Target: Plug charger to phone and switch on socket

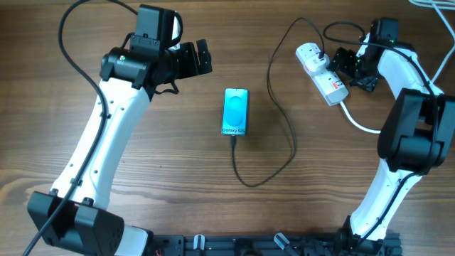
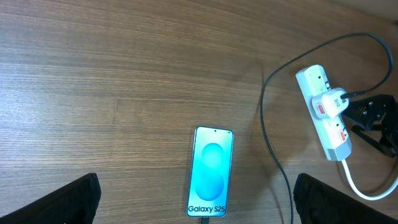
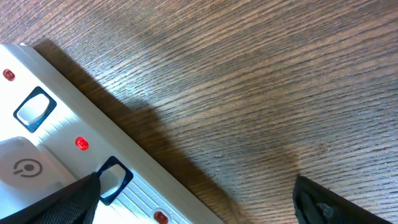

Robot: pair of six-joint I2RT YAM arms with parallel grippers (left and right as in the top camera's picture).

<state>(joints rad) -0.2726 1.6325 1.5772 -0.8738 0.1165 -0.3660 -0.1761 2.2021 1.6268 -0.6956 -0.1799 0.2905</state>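
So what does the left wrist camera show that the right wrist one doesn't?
Only the left wrist view: the flat phone with a cyan screen, the thin black cable curving past it, and the white power strip end to end. Only the right wrist view: the strip's rocker switches and small red lights up close. Both: that strip and the brown wooden table.

"Galaxy S25" reads on phone screen's lower part. Power symbol on white plug in socket.
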